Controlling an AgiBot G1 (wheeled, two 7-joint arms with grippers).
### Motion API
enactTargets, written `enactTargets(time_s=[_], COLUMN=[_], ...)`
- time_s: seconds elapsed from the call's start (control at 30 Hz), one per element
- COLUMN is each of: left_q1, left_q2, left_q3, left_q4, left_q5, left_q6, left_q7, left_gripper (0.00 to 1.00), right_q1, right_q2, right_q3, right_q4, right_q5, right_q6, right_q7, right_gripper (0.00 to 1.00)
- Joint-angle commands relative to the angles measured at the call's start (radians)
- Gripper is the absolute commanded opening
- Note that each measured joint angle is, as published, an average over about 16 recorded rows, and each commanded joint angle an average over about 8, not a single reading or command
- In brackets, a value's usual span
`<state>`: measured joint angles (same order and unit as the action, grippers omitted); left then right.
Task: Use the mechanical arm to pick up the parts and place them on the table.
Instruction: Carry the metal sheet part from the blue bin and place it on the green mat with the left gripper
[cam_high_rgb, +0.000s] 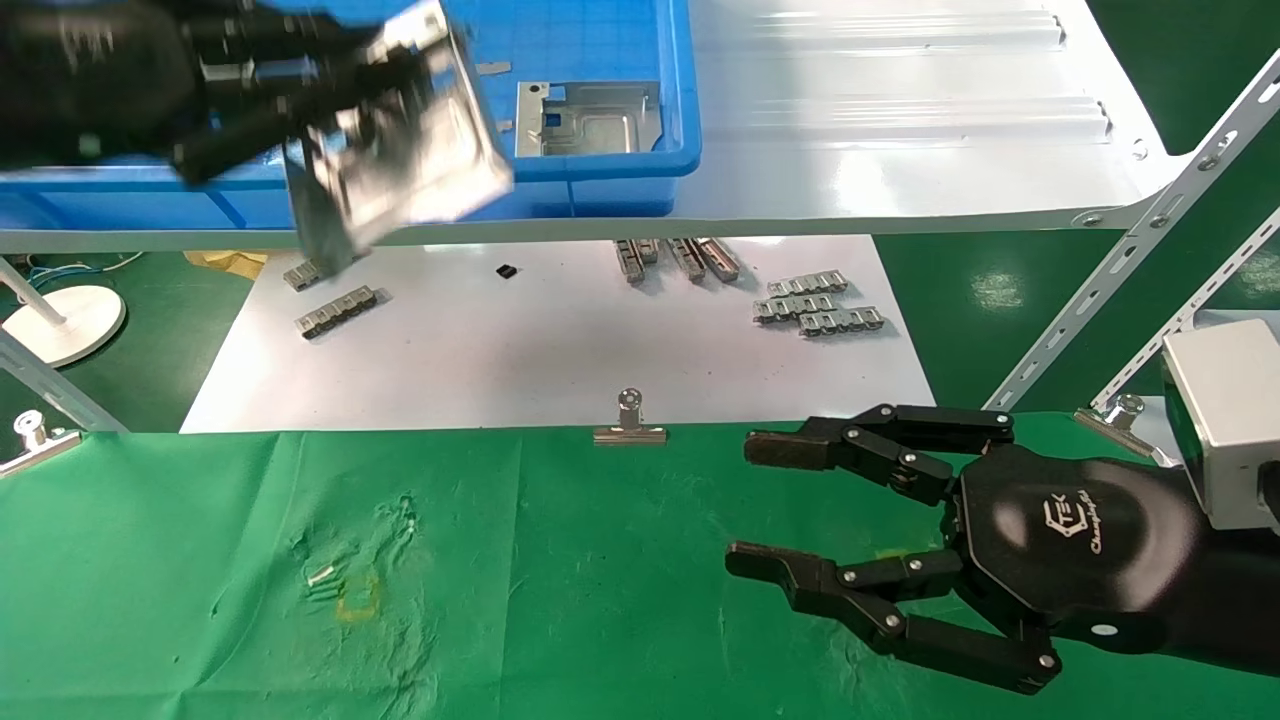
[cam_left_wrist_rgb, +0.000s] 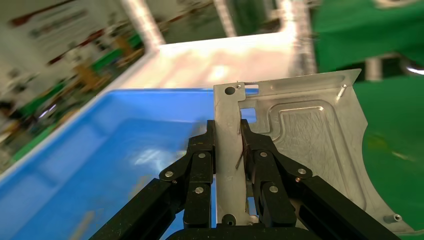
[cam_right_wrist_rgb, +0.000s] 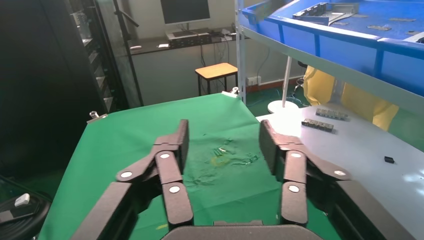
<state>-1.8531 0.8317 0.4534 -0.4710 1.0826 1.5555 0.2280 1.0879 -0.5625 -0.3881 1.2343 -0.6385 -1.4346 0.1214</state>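
Stamped metal part (cam_left_wrist_rgb: 300, 145) in left end effector (cam_left_wrist_rgb: 229, 145)

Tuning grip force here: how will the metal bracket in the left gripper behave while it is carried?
The bracket, pinched along one edge by the left gripper, is probably stiff: embossed sheet metal with no visible sag. Its smooth, shiny face may slip between the fingers. Since most of the plate overhangs the grip, it could pivot. The right gripper hovers open above the green table.

I could read only one marking: a white logo with cursive lettering on the right gripper's (cam_high_rgb: 745, 505) glossy black palm housing, its letters too small to spell out. I found nothing else legible.
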Motion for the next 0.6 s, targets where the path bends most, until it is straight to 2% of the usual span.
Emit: enactTargets(time_s=[0.03, 0.2, 0.3, 0.43, 0.6], left_q1=[0.040, 0.231, 0.319, 0.392, 0.462], left_q2=[-0.026, -0.150, -0.198, -0.211, -0.186], left_q3=[-0.003, 0.053, 0.090, 0.133, 0.163], left_q4=[-0.051, -0.266, -0.311, -0.281, -0.210], left_q5=[-0.037, -0.220, -0.278, -0.274, -0.208], left_q6=[0.051, 0.049, 0.039, 0.017, -0.062], left_q7=[0.040, 0.133, 0.216, 0.341, 0.498], left_gripper=[0.00, 0.00, 0.00, 0.00, 0.00], right_q1=[0.000, 0.000, 0.000, 0.000, 0.000], right_q2=[0.000, 0.000, 0.000, 0.000, 0.000], right_q3=[0.000, 0.000, 0.000, 0.000, 0.000], right_q4=[0.000, 0.000, 0.000, 0.000, 0.000], right_q5=[0.000, 0.000, 0.000, 0.000, 0.000], right_q6=[0.000, 0.000, 0.000, 0.000, 0.000], right_q7=[0.000, 0.000, 0.000, 0.000, 0.000], right_gripper=[1.00, 1.00, 1.00, 1.00, 1.00])
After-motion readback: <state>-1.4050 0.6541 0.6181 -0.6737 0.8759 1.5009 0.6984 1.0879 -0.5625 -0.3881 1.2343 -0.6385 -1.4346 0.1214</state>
